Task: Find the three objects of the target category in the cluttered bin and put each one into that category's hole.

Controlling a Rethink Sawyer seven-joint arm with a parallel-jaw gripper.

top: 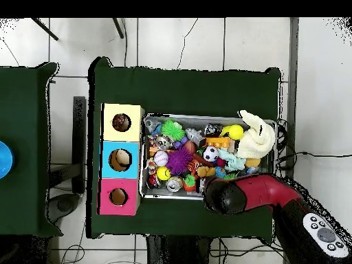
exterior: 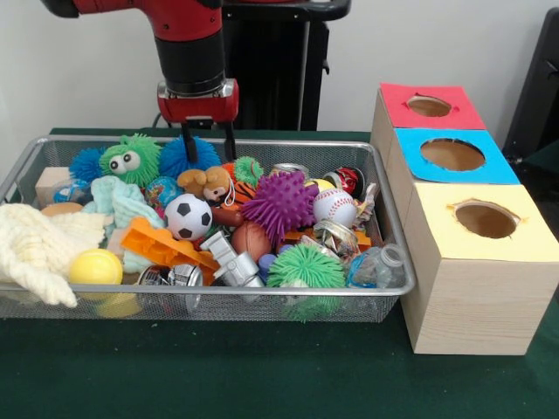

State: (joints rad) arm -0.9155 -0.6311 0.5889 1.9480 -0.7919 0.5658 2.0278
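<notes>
The red and black arm (exterior: 188,44) comes down over the far side of a wire basket (exterior: 397,229) that sits on a green-covered counter (exterior: 262,375). Its pincer (exterior: 209,144) hangs with two thin dark fingers (exterior: 189,144) spread apart, and nothing is held between them. The tips are just above a small brown stuffed animal (exterior: 203,182) and in front of a blue spiky ball (exterior: 188,155).

The basket is full of mixed toys. A green fuzzy ball with goggle eyes (exterior: 128,158) lies near the far left corner, beside a second blue spiky ball (exterior: 86,163). A soccer ball (exterior: 189,216) sits near the middle, with a purple spiky ball (exterior: 279,203) and a baseball (exterior: 334,208) to its right. A yellow ball (exterior: 95,267) rests at the front left next to a cream knitted cloth (exterior: 35,249). An orange plastic piece (exterior: 166,247), a small football (exterior: 251,239), a green spiky ball (exterior: 305,266) and a clear plastic bottle (exterior: 377,266) lie along the front.

Just beside the basket stands a row of three wooden boxes, each with a round hole on top: a red-topped box (exterior: 428,106) farthest back, a blue-topped box (exterior: 452,154) in the middle and a yellow-topped box (exterior: 485,220) nearest the front. In the overhead view, something pale shows inside the blue box's hole (top: 121,159).
</notes>
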